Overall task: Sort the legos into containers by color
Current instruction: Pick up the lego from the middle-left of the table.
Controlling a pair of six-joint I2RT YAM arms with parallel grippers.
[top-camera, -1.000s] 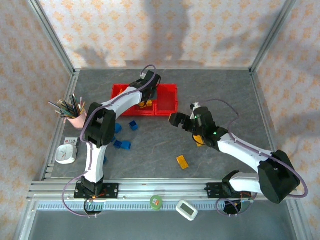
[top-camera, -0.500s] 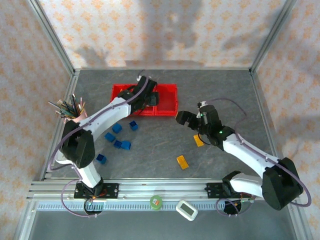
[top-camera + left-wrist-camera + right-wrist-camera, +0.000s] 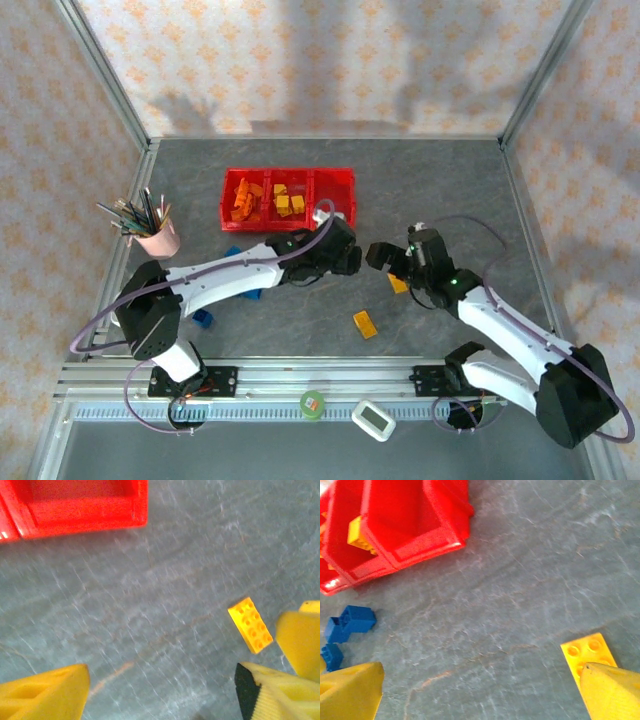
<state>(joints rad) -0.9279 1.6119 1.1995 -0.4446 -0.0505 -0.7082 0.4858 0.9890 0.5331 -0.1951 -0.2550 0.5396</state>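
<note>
Yellow brick (image 3: pixel 584 653), we note, lies slantwise just beside the right gripper (image 3: pixel 482 672); left gripper (image 3: pixel 162 670) farther; both gape empty.

Three red containers (image 3: pixel 338 192), joined in one row, stand at twelve o'clock on the table (image 3: pixel 450 190). Two of them hold legos, orange legos (image 3: pixel 240 198) and yellow legos (image 3: pixel 285 203), too bunched to count. At five o'clock from them lie two loose yellow bricks (image 3: pixel 365 324) (image 3: pixel 398 285). At seven o'clock, three blue bricks (image 3: pixel 232 252) (image 3: pixel 252 293) (image 3: pixel 203 318) show. One pink cup (image 3: pixel 160 240) stands at nine o'clock.
</note>
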